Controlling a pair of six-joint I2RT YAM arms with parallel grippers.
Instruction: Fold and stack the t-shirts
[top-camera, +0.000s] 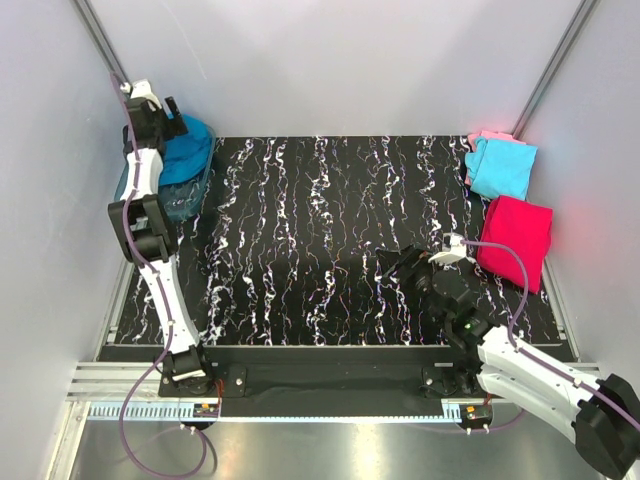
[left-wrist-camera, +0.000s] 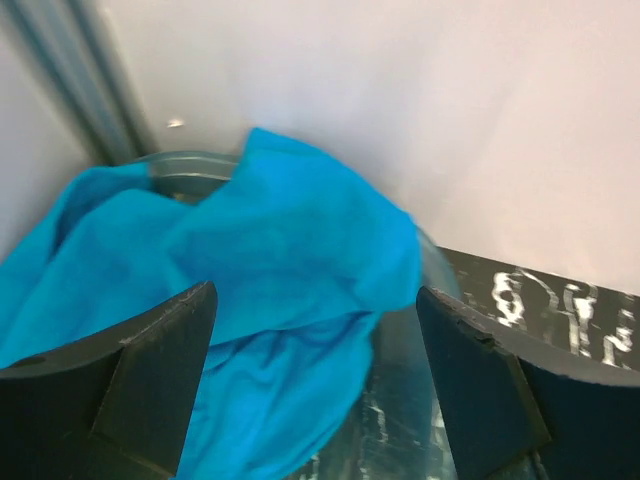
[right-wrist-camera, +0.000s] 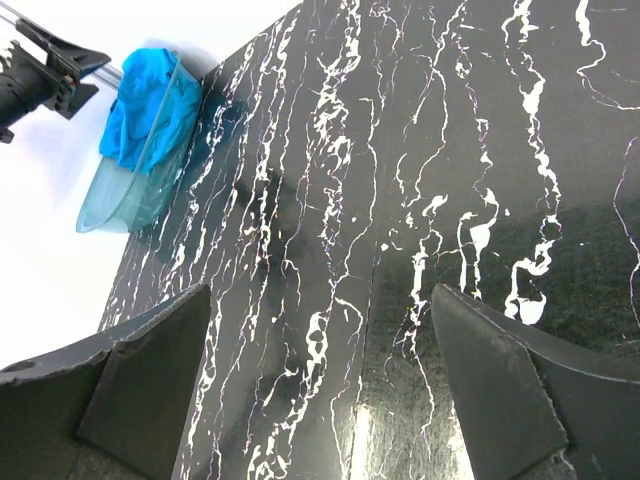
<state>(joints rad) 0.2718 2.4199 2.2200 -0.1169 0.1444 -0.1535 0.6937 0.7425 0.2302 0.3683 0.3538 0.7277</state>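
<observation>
While the blue shirt (left-wrist-camera: 290, 240) sits bunched in the tub (right-wrist-camera: 130, 200) at the far-left corner, the left gripper (left-wrist-camera: 315, 330) hangs just above it, wide open, empty; the right gripper (right-wrist-camera: 320, 340), likewise open and empty, is well apart.

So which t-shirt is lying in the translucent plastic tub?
The large teal-blue cloth t-shirt, bunched in the translucent teal tub. The light cyan shirt, pale pink shirt and magenta-red shirt lie on the black table at right.

Your right gripper (right-wrist-camera: 320, 320), jaws spread wide, hangs over the black marbled table (right-wrist-camera: 450, 120); at the far corner, the teal-blue t-shirt (right-wrist-camera: 145, 100) is heaped in the translucent tub (right-wrist-camera: 125, 200).
</observation>
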